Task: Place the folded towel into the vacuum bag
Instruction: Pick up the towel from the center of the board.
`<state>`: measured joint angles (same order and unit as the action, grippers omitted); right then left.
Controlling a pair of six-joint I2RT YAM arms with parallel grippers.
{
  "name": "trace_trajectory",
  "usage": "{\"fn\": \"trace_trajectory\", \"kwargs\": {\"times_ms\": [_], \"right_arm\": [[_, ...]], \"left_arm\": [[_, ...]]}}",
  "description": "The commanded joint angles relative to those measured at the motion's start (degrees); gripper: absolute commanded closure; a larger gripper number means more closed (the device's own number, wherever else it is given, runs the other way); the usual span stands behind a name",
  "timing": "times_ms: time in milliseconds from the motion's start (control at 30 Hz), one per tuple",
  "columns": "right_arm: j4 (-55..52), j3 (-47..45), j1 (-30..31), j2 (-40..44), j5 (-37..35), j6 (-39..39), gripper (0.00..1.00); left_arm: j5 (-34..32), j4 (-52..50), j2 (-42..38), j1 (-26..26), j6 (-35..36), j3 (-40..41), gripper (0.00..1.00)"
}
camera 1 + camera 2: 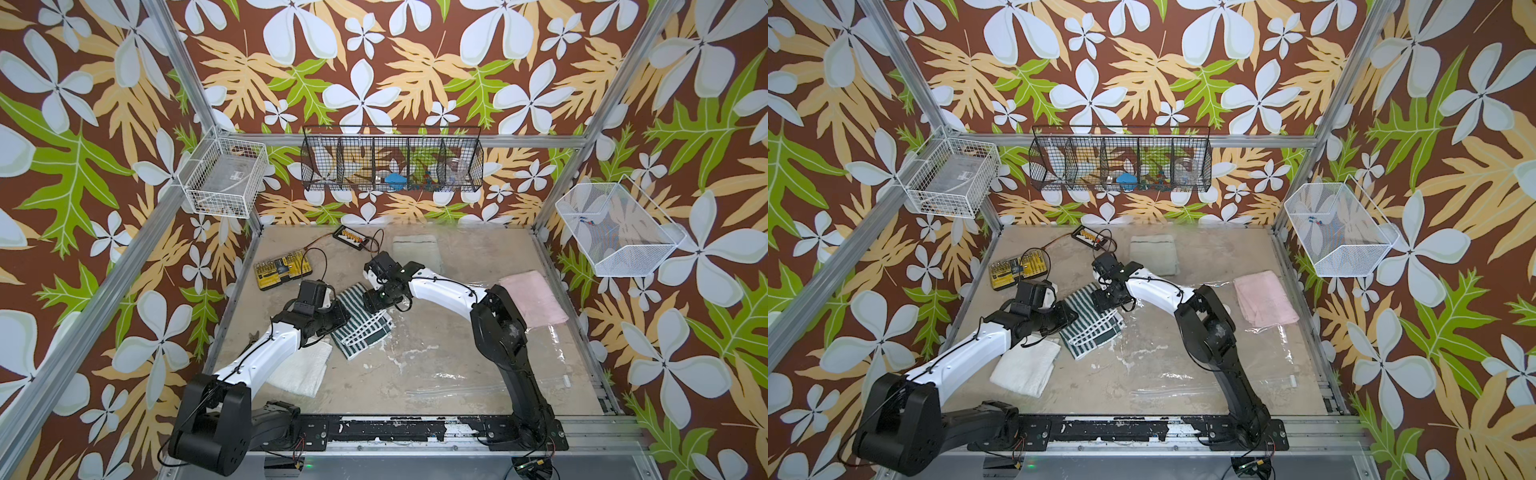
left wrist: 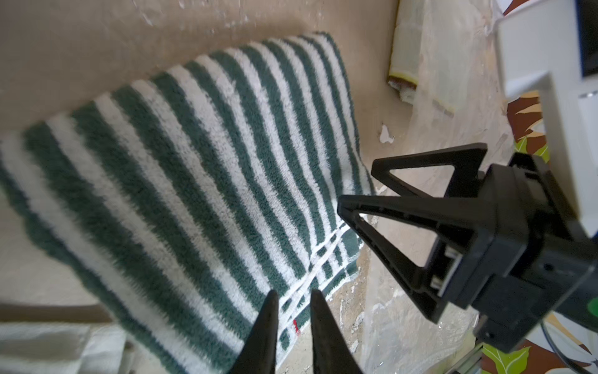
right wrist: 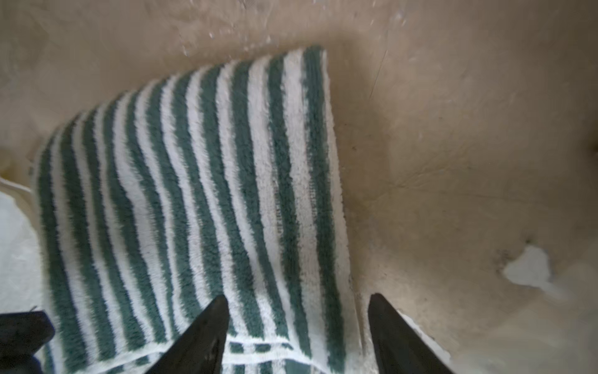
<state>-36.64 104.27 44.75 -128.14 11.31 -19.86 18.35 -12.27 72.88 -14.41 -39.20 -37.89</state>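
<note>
Left hand [image 2: 294, 291] barely ajar, right hand [image 3: 298, 296] wide, both empty; four towels [image 1: 365, 328], one vacuum bag [image 1: 457, 384].

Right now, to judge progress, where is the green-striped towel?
In both top views the green-striped towel lies mid-table between the left gripper and right gripper, beside the white towel, by the edge of the vacuum bag.

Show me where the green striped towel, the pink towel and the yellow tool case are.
green striped towel [image 1: 365, 332]: in a top view, middle of its visible striped face.
pink towel [image 1: 534, 299]: in a top view, centre of its upper surface.
yellow tool case [image 1: 283, 269]: in a top view, middle of its top.
</note>
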Motion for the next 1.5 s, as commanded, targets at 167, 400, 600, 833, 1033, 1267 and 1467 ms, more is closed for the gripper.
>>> {"fn": "trace_trajectory", "kwargs": {"times_ms": [167,400,600,833,1033,1267,1467], "right_arm": [[-0.3,-1.5,-1.4,-3.1,2.3,-2.1,0.33],[2.3,-3.2,-0.6,-2.0,-0.4,-4.2,0.59],[0.6,-2.4,2.9,3.3,-12.6,-1.7,0.84],[-4.5,1.3,9.8,0.8,-25.1,-1.4,0.90],[-2.8,-2.0,9.6,3.0,-27.9,-0.6,0.94],[-2.7,-1.5,8.9,3.1,-24.3,-0.3,0.94],[-1.8,0.3,9.6,4.1,-18.5,-1.7,0.94]], "left_arm": [[0.5,12.2,5.0,0.0,-3.2,3.6,0.84],[0.0,18.0,12.2,0.0,-4.9,7.7,0.86],[0.2,20.1,14.8,-0.2,-5.1,7.1,0.86],[1.7,22.2,15.8,-0.8,-5.5,6.4,0.86],[1.6,16.6,7.5,-0.9,-4.6,6.6,0.85],[3.7,20.9,12.1,-2.2,-6.9,3.5,0.86],[5.8,28.8,21.0,-2.6,-8.0,4.1,0.86]]}}
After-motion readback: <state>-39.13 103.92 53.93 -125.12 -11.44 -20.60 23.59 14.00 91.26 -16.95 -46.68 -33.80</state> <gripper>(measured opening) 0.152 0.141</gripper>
